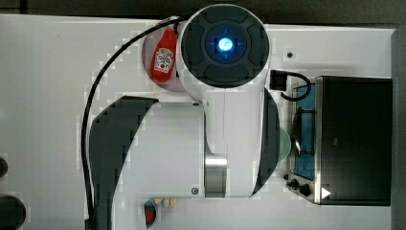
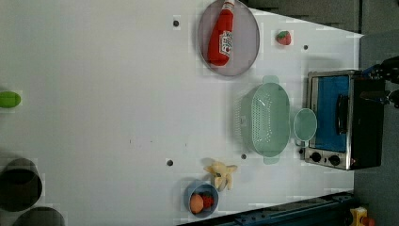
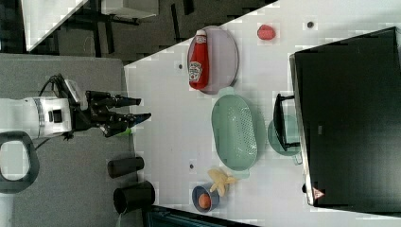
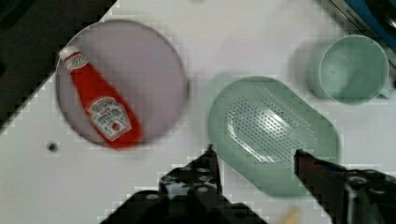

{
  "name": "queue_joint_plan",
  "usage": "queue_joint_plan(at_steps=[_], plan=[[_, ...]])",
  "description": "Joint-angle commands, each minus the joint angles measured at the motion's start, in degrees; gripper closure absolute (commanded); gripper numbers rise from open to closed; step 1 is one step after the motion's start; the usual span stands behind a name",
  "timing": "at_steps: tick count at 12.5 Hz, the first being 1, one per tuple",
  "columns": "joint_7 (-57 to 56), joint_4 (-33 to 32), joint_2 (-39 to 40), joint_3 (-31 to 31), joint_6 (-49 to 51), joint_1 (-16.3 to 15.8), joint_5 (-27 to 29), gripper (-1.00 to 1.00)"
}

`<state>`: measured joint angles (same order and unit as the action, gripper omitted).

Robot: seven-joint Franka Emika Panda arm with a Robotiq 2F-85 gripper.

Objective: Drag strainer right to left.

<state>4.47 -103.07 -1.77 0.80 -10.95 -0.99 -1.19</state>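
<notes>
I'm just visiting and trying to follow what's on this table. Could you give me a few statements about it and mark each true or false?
1. The ketchup bottle lies on the plate. True.
2. The gripper is clamped on the strainer. False: its fingers are open, above it.
3. The cup sits between the strainer and the toaster oven. True.
4. The strainer holds a strawberry. False: it is empty; a strawberry lies on the table.
</notes>
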Motion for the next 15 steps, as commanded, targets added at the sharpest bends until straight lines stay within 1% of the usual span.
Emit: queue_joint_plan(at_steps=[1,2,3,5,7,11,13,15], plan=[[3.83,-12.34,-22.85,1.89,11.04,1.54,0.72,-0.59],[3.83,-12.38,-22.81,1.88,11.05,1.53,0.72,-0.82],[3.83,-12.67,-22.77,1.9,11.0,1.54,0.72,-0.99],[3.88,-14.52,-21.88,1.85,9.08,1.53,0.72,-1.0],[4.29,-18.27,-19.48,1.77,3.1,1.5,0.72,-1.0],[7.25,-28.97,-11.55,1.76,-15.2,1.5,0.72,-1.0],[12.4,-33.88,-6.57,1.6,-25.11,1.41,0.72,-1.0],[19.45,-37.38,-0.84,1.23,-35.56,1.37,0.73,-1.0]])
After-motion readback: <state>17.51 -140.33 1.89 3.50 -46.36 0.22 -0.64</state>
